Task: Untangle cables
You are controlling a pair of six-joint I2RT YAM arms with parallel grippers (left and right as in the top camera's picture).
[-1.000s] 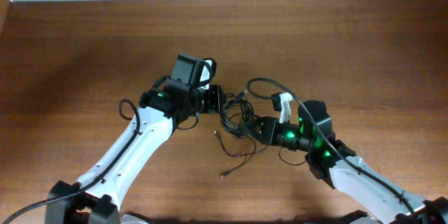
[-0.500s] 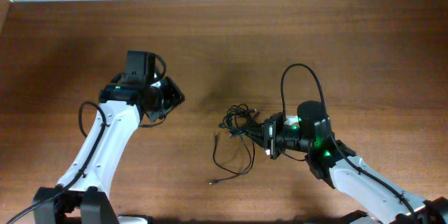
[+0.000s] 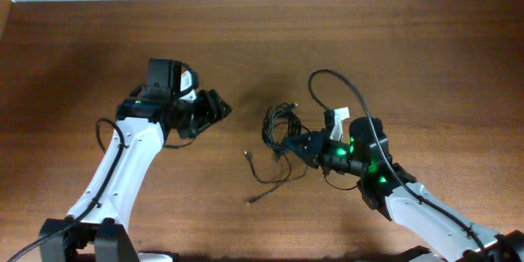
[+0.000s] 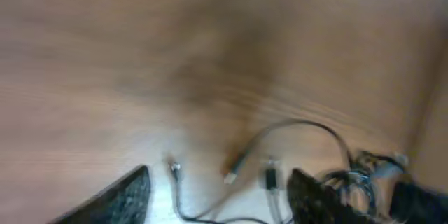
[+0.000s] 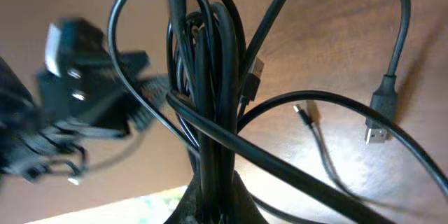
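Overhead view: brown wooden tabletop (image 3: pixel 393 49), with two white-and-black arms entering from the lower edge.

Task item: a bundle of thin black flexible cables (image 3: pixel 278 125) sits just right of frame centre, looped and knotted. Two loose strands trail from it toward the lower left. Each ends in a small plug lying on the wood.

Right gripper (image 3: pixel 305 142): at the lower right edge of the bundle, closed on the cables. The right wrist view agrees. Several strands (image 5: pixel 203 77) run together down the middle of that frame and are pinched between the dark jaws at the bottom edge. One strand crosses the bundle on a slant. A silver flat-ended plug (image 5: pixel 376 131) shows at the right of that view, against the wood.

Left gripper (image 3: pixel 214 108): left of centre in the overhead view, well apart from the bundle and pointing toward it. In the left wrist view its two dark fingers (image 4: pixel 126 196) stand apart at the bottom edge, with nothing held between them. That view is badly blurred. A few plug ends (image 4: pixel 231 177) are discernible in the lower middle, and the dark tangle at the lower right is probably the bundle.

A thicker black arm cable (image 3: pixel 327 82) arcs over the right wrist, to the upper right of the bundle.
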